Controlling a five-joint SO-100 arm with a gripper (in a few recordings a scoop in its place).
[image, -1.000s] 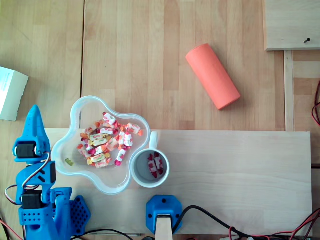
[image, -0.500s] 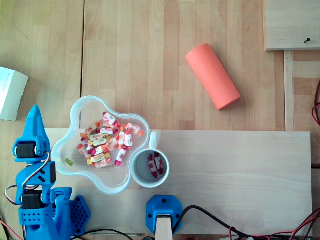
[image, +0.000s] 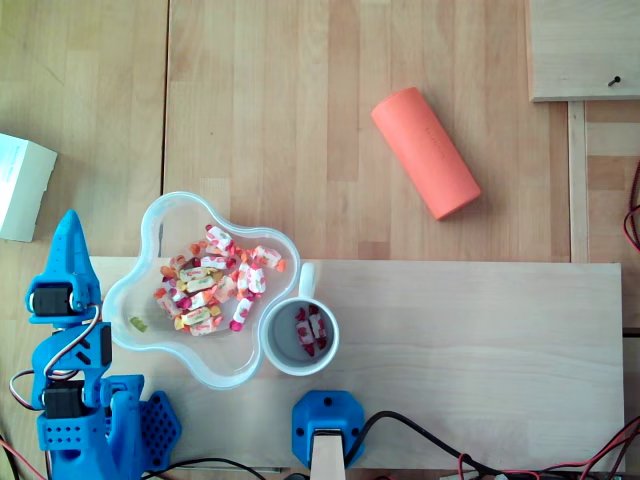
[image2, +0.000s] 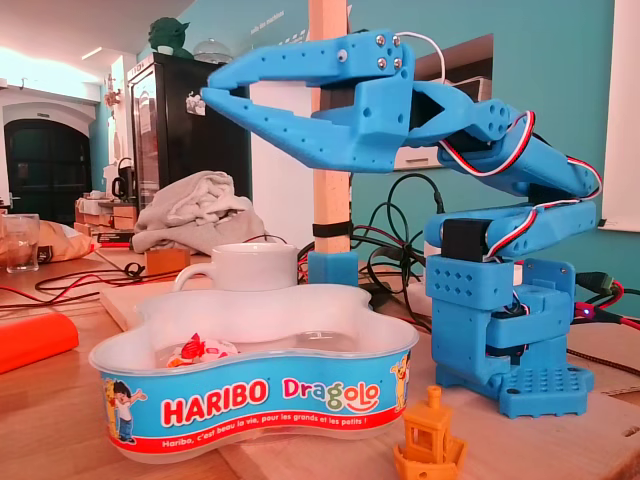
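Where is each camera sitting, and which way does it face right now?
Overhead view: above the table, looking straight down on the tub of sweets, mug and orange roll; the blue arm lies at lower left, gripper beside the tub.
Fixed view: low at table height, facing across the tub towards the mug; the arm stands right, gripper shut, pointing left.
Both show tub, mug and gripper.
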